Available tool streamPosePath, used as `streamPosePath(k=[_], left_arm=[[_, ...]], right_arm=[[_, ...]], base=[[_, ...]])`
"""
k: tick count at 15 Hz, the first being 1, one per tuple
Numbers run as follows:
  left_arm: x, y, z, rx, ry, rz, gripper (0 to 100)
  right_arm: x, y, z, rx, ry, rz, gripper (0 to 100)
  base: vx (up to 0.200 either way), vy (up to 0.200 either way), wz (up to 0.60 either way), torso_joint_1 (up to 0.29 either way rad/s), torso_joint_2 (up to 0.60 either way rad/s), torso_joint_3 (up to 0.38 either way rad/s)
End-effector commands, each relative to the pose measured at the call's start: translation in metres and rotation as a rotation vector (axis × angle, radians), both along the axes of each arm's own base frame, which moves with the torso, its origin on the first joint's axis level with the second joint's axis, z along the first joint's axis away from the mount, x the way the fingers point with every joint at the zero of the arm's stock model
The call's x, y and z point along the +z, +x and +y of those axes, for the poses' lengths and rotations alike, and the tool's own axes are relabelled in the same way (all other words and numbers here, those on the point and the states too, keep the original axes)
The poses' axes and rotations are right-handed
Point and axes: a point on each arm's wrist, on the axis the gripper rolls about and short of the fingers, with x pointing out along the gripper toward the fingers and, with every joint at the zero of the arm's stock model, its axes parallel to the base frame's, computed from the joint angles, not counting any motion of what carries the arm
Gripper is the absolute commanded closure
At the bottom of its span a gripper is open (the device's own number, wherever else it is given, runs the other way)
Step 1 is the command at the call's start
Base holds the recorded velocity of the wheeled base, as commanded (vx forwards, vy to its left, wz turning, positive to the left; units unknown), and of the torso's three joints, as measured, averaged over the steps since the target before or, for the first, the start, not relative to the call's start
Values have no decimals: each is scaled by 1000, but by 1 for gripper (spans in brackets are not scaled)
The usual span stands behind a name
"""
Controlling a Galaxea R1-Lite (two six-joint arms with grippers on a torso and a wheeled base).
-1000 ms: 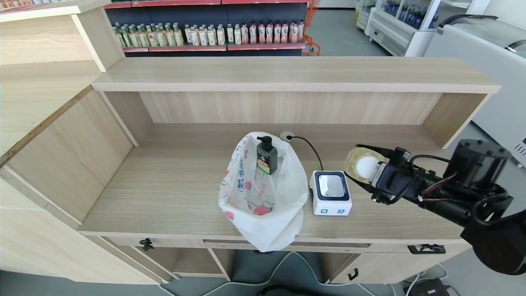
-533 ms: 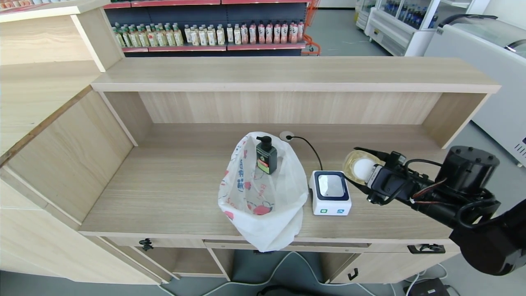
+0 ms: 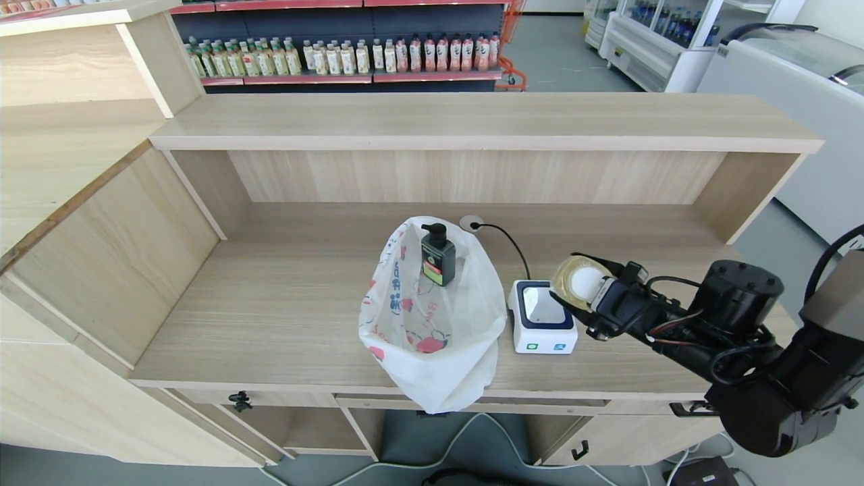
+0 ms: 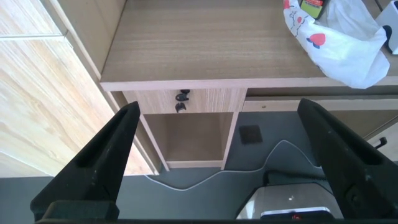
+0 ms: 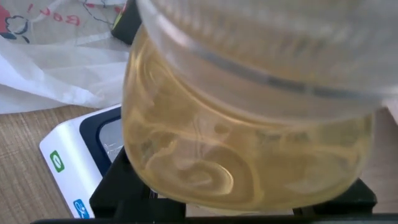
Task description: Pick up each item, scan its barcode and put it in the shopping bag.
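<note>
My right gripper (image 3: pixel 578 286) is shut on a clear jar of yellowish liquid (image 3: pixel 569 275) with a white lid, held upright just right of the white barcode scanner (image 3: pixel 542 316). In the right wrist view the jar (image 5: pixel 249 124) hangs close over the scanner (image 5: pixel 74 158). The white shopping bag (image 3: pixel 432 324) stands open left of the scanner, with a black pump bottle (image 3: pixel 438 255) upright inside it. My left gripper (image 4: pixel 217 162) is open and holds nothing, above and in front of the counter's front edge (image 4: pixel 186 81), left of the bag (image 4: pixel 342 43).
The scanner's black cable (image 3: pixel 505 237) runs back to a round port in the wooden counter (image 3: pixel 283 317). A raised ledge (image 3: pixel 472 121) walls the back, and side panels close both ends. Bare counter lies left of the bag.
My right arm has carried the jar leftward, from beside the scanner's right side to its right edge. The bag, bottle and scanner have not moved.
</note>
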Motion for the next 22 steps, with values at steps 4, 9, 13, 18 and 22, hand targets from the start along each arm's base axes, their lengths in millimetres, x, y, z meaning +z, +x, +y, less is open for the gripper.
streamPosePath(k=[4,9,13,18,22], left_arm=[[0,0,0,0,0,0,0],[0,0,0,0,0,0,0],[0,0,0,0,0,0,0],[0,0,0,0,0,0,0],[0,0,0,0,0,0,0]], right_arm=[[-12,15,5,23,-2,9,100],[-11,32,14,132,37,-6,100],[-16,34,13,143,41,14,100],[-16,43,15,142,45,-7,100],[-21,44,14,145,39,5,100]], base=[[0,0,0,0,0,0],[0,0,0,0,0,0],[0,0,0,0,0,0],[0,0,0,0,0,0],[0,0,0,0,0,0]])
